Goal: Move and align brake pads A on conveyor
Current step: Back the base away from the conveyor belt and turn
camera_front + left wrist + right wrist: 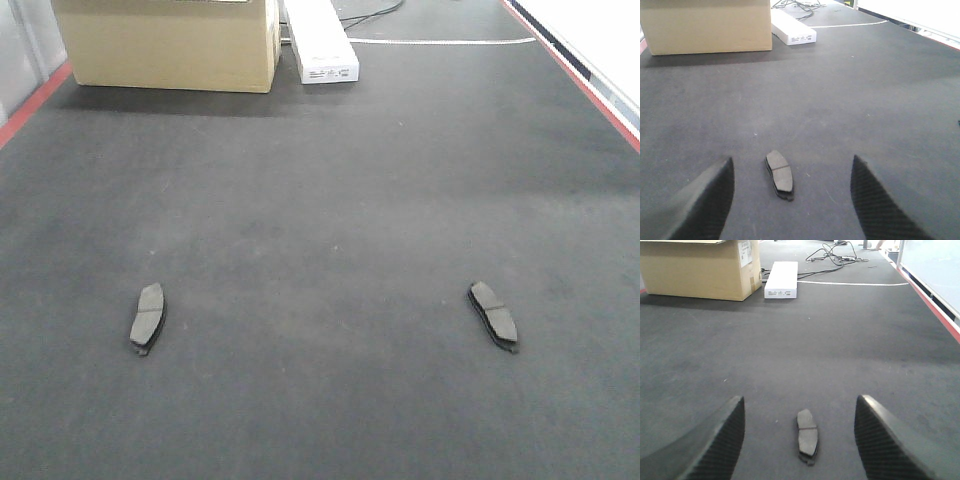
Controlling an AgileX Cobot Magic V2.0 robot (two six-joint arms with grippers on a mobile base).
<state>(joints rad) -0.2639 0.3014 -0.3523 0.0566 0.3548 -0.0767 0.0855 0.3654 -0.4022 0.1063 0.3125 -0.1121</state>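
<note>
Two brake pads lie on the charcoal conveyor (320, 220). In the front view, one grey pad (148, 317) rests at the lower left and another (493, 315) at the lower right; each seems to be a single pad. The left wrist view has its pad (779, 174) lying lengthwise on the belt between the wide-apart fingers of my open left gripper (792, 200). My right gripper (800, 440) is open too, and its pad (807, 436) lies on the belt between the fingers, touched by neither. No gripper appears in the front view.
A cardboard box (168, 42) stands at the far left of the belt, with a white oblong box (322, 40) beside it. Red edge strips (600, 95) run along both sides. Cables (832, 255) lie beyond the white box.
</note>
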